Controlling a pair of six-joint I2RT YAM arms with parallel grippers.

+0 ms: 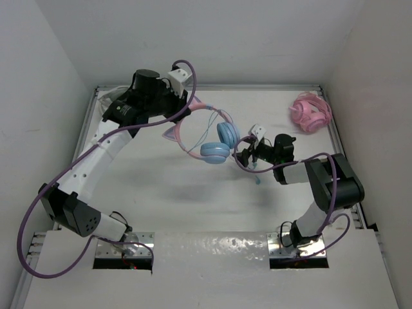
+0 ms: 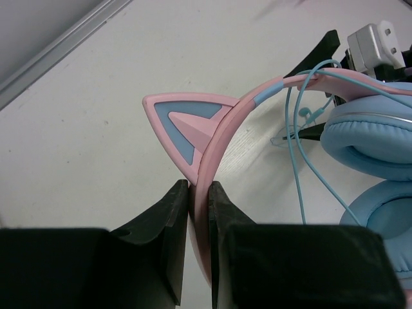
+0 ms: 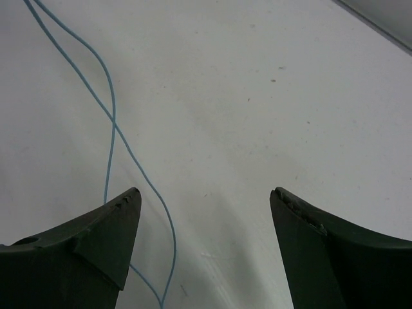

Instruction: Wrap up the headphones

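Note:
The headphones [image 1: 205, 122] have a pink cat-ear headband, two light blue ear cups [image 1: 222, 143] and a thin light blue cable [image 1: 257, 177]. They are at the table's far middle. My left gripper [image 1: 186, 114] is shut on the headband, pinching it just below a cat ear [image 2: 185, 122] in the left wrist view [image 2: 198, 193]. The ear cups [image 2: 373, 138] and loose cable [image 2: 299, 161] hang to the right there. My right gripper [image 1: 246, 153] is open and empty just right of the cups. In the right wrist view [image 3: 203, 199] the cable [image 3: 111, 129] hangs in the air by its left finger.
All-pink bundled headphones [image 1: 311, 111] lie at the far right by the wall. Raised rails [image 1: 90, 122] border the white table on the left, back and right. The right arm's wrist [image 2: 373, 38] shows at the top right of the left wrist view.

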